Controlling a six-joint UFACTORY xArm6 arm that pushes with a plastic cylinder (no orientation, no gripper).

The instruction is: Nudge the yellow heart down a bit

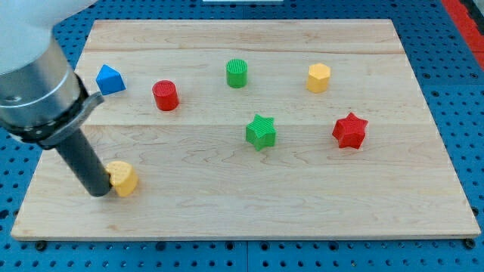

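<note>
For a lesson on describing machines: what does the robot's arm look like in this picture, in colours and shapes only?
A fat round housing fills the view's upper left, white above and grey metal below. A straight black rod runs from it down to my tip, beside the yellow heart at its left. No cables or markings show.

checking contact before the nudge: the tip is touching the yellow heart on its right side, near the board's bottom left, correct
Not quite. In the camera view my tip touches the yellow heart on its left side, not its right. The rest holds: both sit near the board's bottom left.
</note>
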